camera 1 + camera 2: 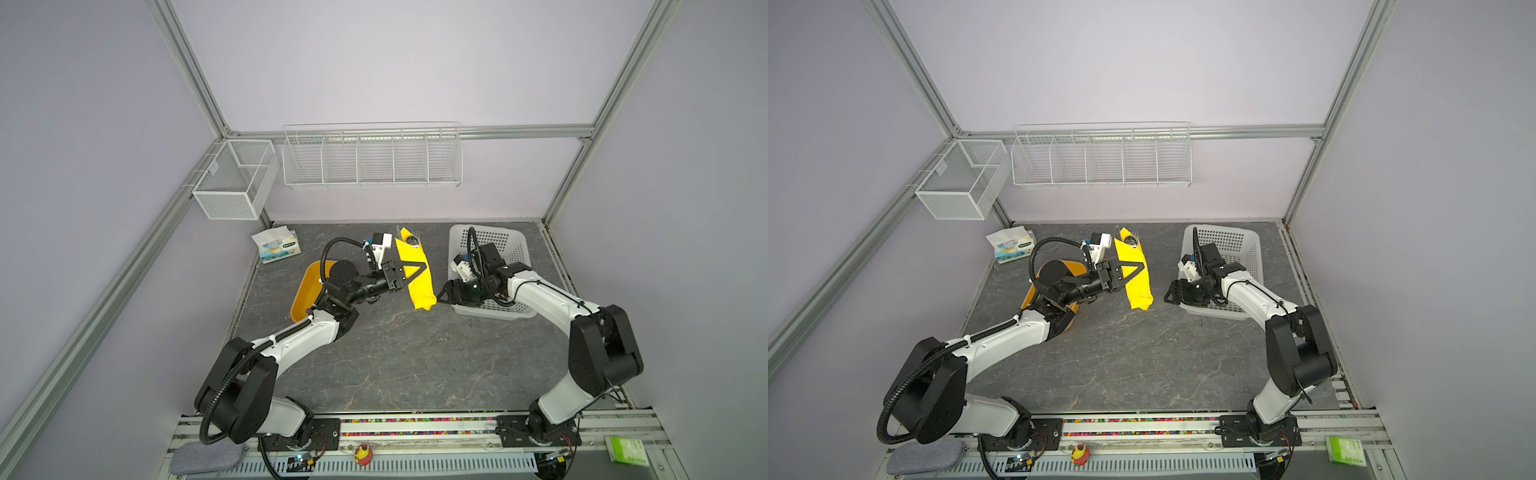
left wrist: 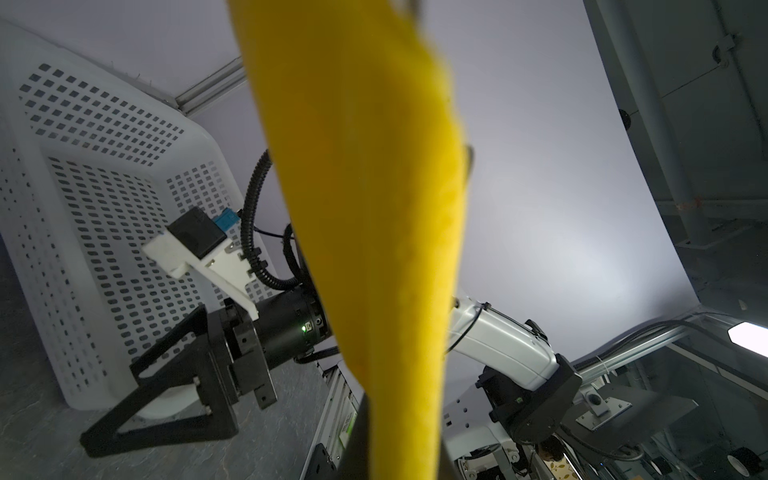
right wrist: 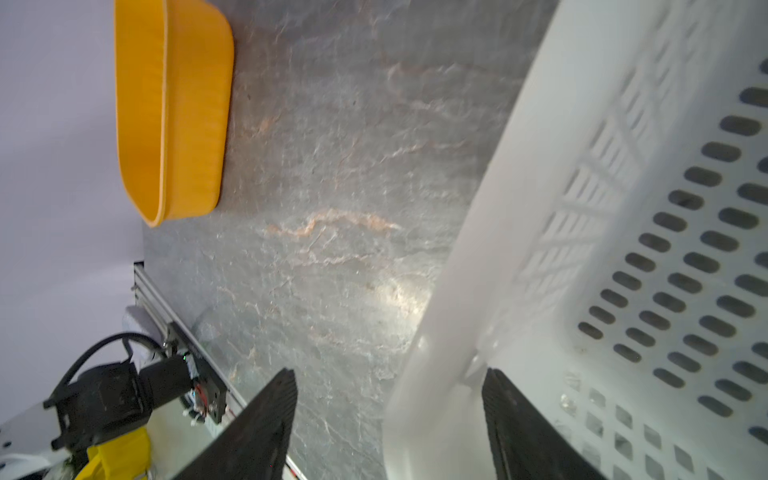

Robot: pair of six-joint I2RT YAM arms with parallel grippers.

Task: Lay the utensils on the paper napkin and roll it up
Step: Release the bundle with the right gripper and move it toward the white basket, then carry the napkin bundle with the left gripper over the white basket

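A: What encloses our cell?
B: We note plain pale lilac walls (image 1: pixel 395 62) on three sides, joined by aluminium profiles (image 1: pixel 191 75).
A: And the fixtures?
B: We find a white wire rack (image 1: pixel 372 156) on the rear wall, a white mesh basket (image 1: pixel 232 183) on the left profile, and a grey stone-patterned table (image 1: pixel 395 353) below, evenly lit.

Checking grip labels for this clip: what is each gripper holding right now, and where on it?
The left gripper is shut on the rolled paper napkin, about mid-length. The right gripper is open and holds nothing.
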